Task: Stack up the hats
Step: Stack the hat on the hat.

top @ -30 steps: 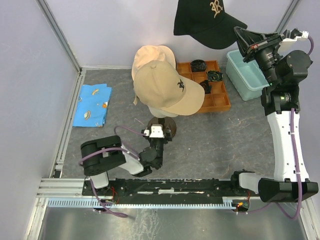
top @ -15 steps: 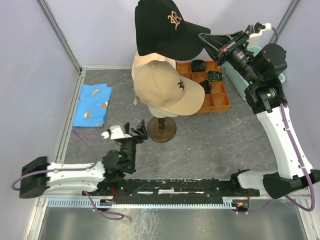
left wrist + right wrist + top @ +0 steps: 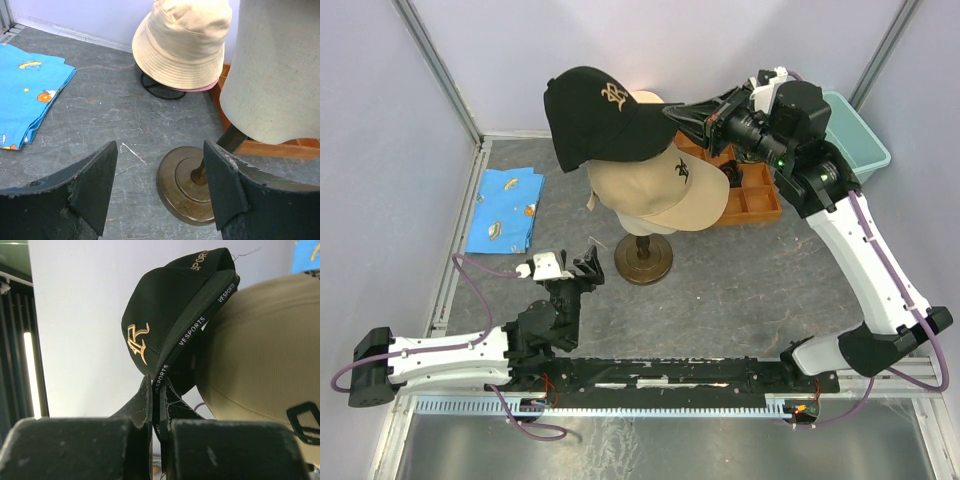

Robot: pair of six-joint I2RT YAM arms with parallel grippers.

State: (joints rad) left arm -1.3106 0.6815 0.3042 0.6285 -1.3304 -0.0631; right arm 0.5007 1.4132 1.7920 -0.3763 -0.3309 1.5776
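- While the grey table point(image 3: 750, 280) carries everything, the right arm reaches from 4 o'clock toward the centre. The right gripper point(image 3: 672, 113) is pinched tight on the brim of the black cap point(image 3: 592, 110).
- Well above the table at 9 o'clock of the stand, the left gripper point(image 3: 590, 262) hovers with its jaws spread wide and holds nothing. Its wrist view looks between the fingers point(image 3: 95, 185) at the brown stand base.
- At the table's centre, the cream mannequin head point(image 3: 270, 75) wears the tan cap point(image 3: 655, 190), whose black emblem faces up.
- That black cap hangs raised over the 11 o'clock side of the tan cap, with its gold logo on top. Whether the two touch cannot be told.
- At 12 o'clock of the stand, near the back wall, sits the beige hat point(image 3: 182, 45) with a pink edge point(image 3: 205, 89) under its brim.
- A blue cloth point(image 3: 503, 208) lies flat at 9 o'clock.
- An orange tray point(image 3: 760, 195) lies at 2 o'clock, with the teal tub point(image 3: 860, 140) beyond it.
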